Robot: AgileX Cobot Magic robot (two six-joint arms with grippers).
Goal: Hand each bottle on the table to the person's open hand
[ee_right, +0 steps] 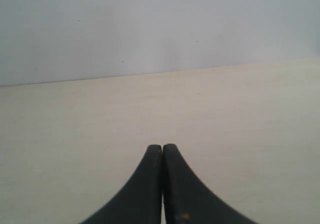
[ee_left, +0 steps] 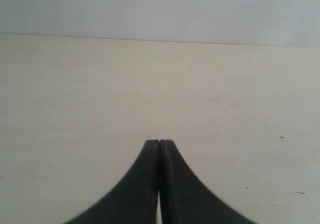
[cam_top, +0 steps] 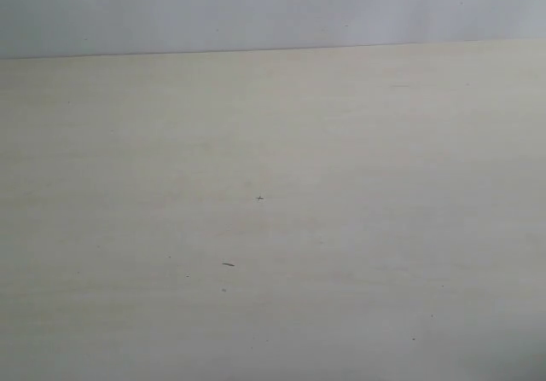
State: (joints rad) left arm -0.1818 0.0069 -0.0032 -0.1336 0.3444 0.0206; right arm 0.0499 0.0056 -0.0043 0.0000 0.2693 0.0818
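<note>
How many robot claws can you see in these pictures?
2. The left claw shows shut over the table in the left wrist view; the right claw shut likewise in the right wrist view. Neither appears in the exterior view.
</note>
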